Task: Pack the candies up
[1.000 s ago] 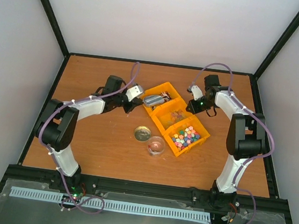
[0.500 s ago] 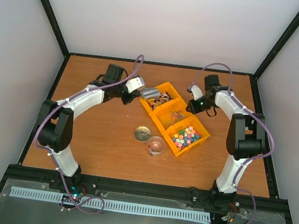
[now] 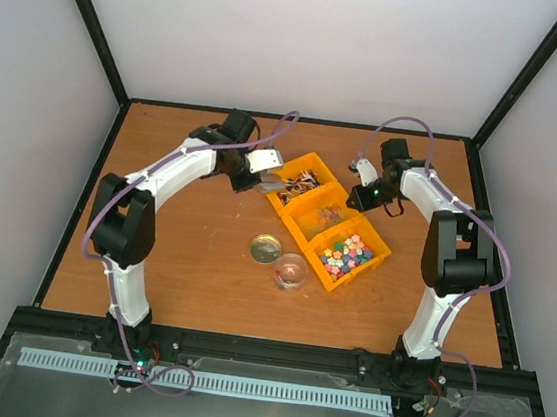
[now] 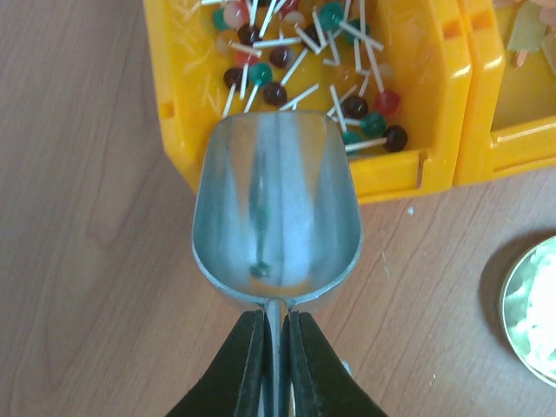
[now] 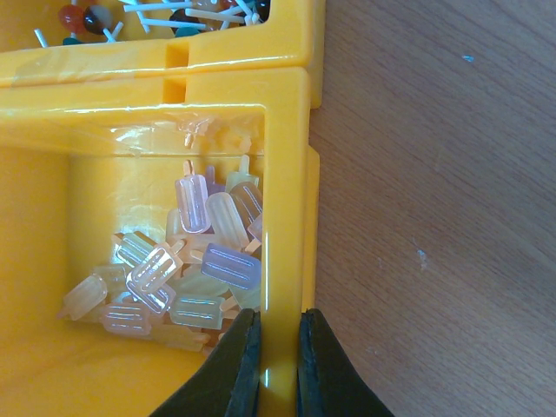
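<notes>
**A:** What grips what on the worktop [image 3: 192, 259]?
**B:** The right end effector [image 5: 276, 323] clamps the wall of the middle bin [image 5: 287, 130]. The left end effector [image 4: 276, 320] is closed on the handle of the empty scoop [image 4: 276, 208].
**A:** And the candies [image 4: 278, 91]?
**B:** On sticks, in the far bin [image 4: 178, 52], just beyond the scoop's lip.

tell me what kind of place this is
Probably a robot lab workcell: left arm and right arm bolted to a wooden table, plain white walls in a black frame, yellow bins of candy.
</notes>
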Robot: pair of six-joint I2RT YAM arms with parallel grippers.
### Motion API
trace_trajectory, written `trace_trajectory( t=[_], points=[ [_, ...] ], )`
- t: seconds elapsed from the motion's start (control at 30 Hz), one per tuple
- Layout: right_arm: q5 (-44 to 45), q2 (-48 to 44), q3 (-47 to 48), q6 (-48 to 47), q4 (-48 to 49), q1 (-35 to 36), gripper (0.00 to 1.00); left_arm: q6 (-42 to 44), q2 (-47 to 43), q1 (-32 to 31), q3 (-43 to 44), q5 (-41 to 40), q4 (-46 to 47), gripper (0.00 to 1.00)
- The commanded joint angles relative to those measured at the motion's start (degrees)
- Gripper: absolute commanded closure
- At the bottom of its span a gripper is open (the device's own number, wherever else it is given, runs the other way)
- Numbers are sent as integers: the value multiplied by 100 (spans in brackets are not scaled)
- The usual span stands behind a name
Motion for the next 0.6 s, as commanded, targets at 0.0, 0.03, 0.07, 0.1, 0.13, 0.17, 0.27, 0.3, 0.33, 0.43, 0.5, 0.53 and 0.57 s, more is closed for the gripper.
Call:
trace_trajectory(
  t=[0.0,0.03,0.07,0.1,0.13,0.17,0.27,0.3,0.33,0.43,0.5,0.53,0.57],
  points=[
    [152,164,75,117,79,-18,97,-5,448,-258,710,-683,-859,99],
    [149,162,81,115,77,-18,97,-125,629,-293,868,-822,-946,99],
    [151,160,78,115,79,-18,97,-249,798,-325,1097,-948,-1101,99],
    [140,172,88,111,79,-18,97,-335,1010,-358,1378,-1019,-1312,99],
    [136,169,83,107,79,-20,97,-399,1193,-389,1683,-1049,-1544,99],
    [128,167,86,103,79,-19,97,-469,1400,-418,1951,-1086,-1744,99],
    [112,156,82,94,77,-18,97,-544,1884,-510,2593,-1179,-2129,99],
    [96,150,78,90,75,-18,97,-544,2008,-533,2737,-1211,-2187,99],
    [94,154,78,88,76,-18,97,-544,2108,-546,2829,-1200,-2200,99],
    [86,143,83,74,74,-9,97,-547,2291,-558,2875,-964,-2078,99],
    [85,149,77,74,87,-9,97,-576,2273,-558,2624,-781,-1730,99],
    [85,155,83,69,88,-9,97,-624,2235,-558,2437,-698,-1492,99],
    [85,160,82,69,88,-11,97,-688,2184,-558,2190,-626,-1154,99]
  ],
)
